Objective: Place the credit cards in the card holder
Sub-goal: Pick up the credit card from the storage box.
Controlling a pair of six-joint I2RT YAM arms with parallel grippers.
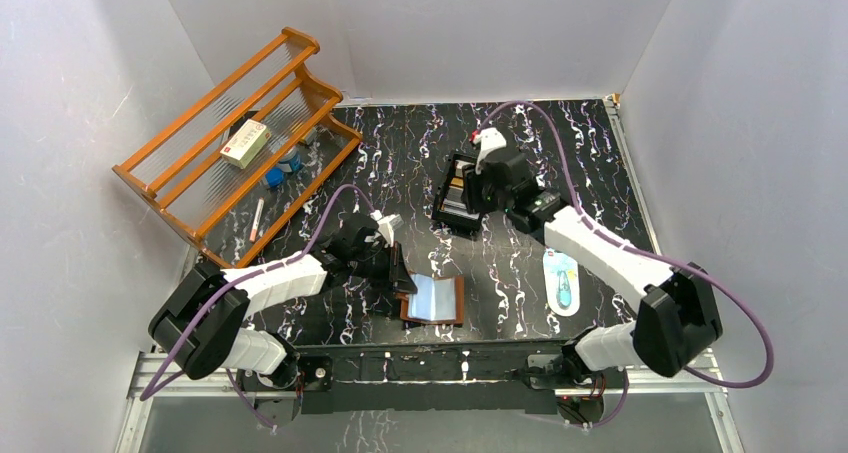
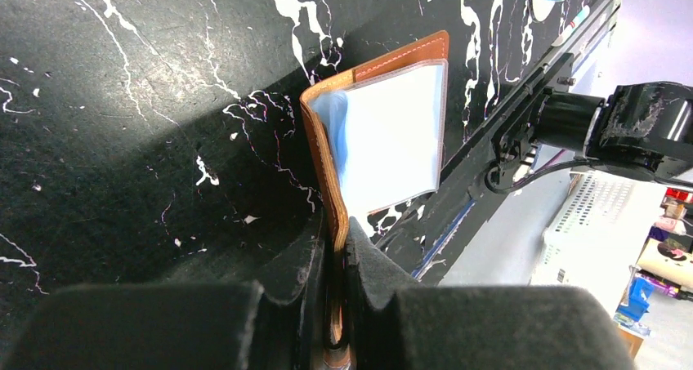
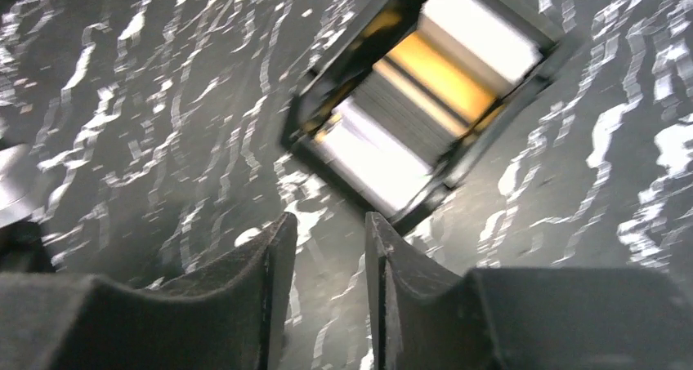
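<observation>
Left wrist view gives the plainest look at the card holder (image 2: 384, 133). It lies spread open with its pale clear sleeves facing up, and its brown leather cover is pinched at one edge between the left fingers (image 2: 364, 264), which are closed tight on it. I'd say that grip is there to hold the wallet open and steady, so a sleeve mouth stays reachable for a card coming in from the other side.

From above, the holder sits near the front edge of the worktop (image 1: 520, 143), roughly between the two arm bases and a little to the left. None of the credit cards (image 3: 425, 84) appear to be in it yet. A white, an orange-gold and a grey one are packed in a black tray (image 3: 327, 84) toward the far middle of the worktop, well apart from the holder.

The right fingers (image 3: 270, 256) hang over the worktop just beside that tray, parted with nothing between them. That looks like readiness to pick one card out. The right wrist picture is smeared, so I can't count the cards or tell which one is the target.

Further out, a white-and-blue packet (image 1: 563, 283) lies beside the right arm. An orange wooden rack (image 1: 230, 143) with a few small items in it stands at the far left, clear of the job.
</observation>
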